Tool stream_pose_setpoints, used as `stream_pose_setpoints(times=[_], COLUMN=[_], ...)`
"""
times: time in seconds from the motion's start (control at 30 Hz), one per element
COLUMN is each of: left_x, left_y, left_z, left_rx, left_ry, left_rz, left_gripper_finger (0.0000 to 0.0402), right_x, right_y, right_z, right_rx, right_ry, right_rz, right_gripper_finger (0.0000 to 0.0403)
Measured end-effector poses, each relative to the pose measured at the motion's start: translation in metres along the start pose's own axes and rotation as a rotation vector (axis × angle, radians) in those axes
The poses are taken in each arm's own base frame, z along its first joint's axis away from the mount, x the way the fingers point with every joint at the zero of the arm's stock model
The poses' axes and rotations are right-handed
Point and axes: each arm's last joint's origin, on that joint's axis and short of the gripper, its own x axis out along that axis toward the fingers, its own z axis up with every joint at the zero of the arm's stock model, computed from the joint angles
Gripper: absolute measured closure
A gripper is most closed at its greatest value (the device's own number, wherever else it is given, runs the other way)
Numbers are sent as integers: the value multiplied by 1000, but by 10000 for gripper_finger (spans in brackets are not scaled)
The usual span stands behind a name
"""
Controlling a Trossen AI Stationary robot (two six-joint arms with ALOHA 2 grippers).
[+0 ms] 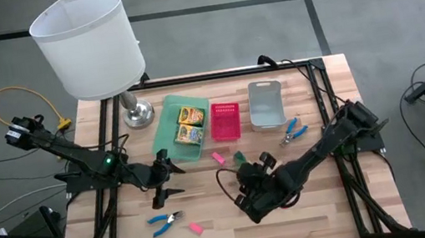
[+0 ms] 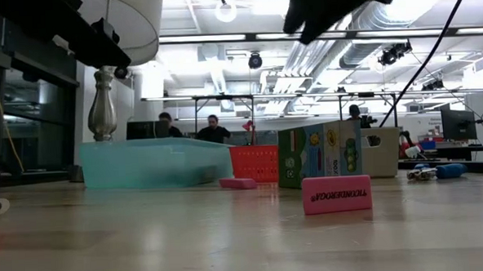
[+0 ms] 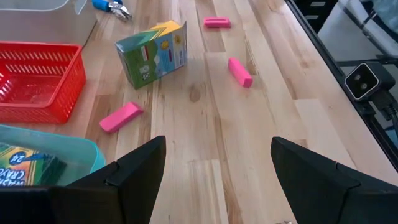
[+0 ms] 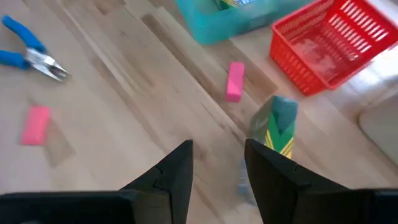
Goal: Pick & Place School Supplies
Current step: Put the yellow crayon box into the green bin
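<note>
One yellow-and-green crayon box (image 1: pixel 240 159) (image 4: pixel 278 127) (image 3: pixel 152 53) stands upright on the wood, and two more (image 1: pixel 189 123) lie in the green tray (image 1: pixel 166 134). Pink erasers (image 1: pixel 218 157) (image 1: pixel 196 228) (image 2: pixel 335 193) lie flat on the table. One blue-handled tool (image 1: pixel 164 221) lies near the front, another (image 1: pixel 292 131) by the grey tray. My right gripper (image 1: pixel 249 183) (image 4: pixel 217 168) hovers open just short of the standing box, tipped down. My left gripper (image 1: pixel 172 176) (image 3: pixel 217 168) is open wide left of centre, with nothing between its fingers.
A red basket (image 1: pixel 225 121) sits between the green tray and a grey tray (image 1: pixel 265 103) at the back. A white-shaded lamp (image 1: pixel 92 44) stands at the far left corner. Bare wood lies along the near edge (image 1: pixel 296 225). People sit at desks beyond the table (image 2: pixel 213 130).
</note>
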Motion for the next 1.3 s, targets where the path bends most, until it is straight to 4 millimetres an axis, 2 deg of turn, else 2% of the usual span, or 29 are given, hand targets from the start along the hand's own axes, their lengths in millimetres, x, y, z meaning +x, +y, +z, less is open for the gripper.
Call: stream_pose_setpoints(times=[0.2,0.4,0.6,0.87,1.07,1.3], left_x=[0,0,0,0,0,0], left_y=[0,0,0,0,0,0], left_z=[0,0,0,0,0,0], left_rx=[0,-2,-14,-22,-23,-23], left_ry=[0,0,0,0,0,0], left_rz=[0,1,1,0,0,1], left_gripper_finger=[117,117,117,117,117,117], right_x=[7,3,6,18,17,11], right_y=[11,14,12,1,-2,-1], right_z=[-29,-53,-59,-78,-95,-99], right_rx=[-122,-138,-96,-31,19,-22], right_ry=[-153,-214,-172,-126,-152,-233], right_rz=[-127,-185,-206,-252,-249,-235], right_gripper_finger=[271,294,312,327,328,344])
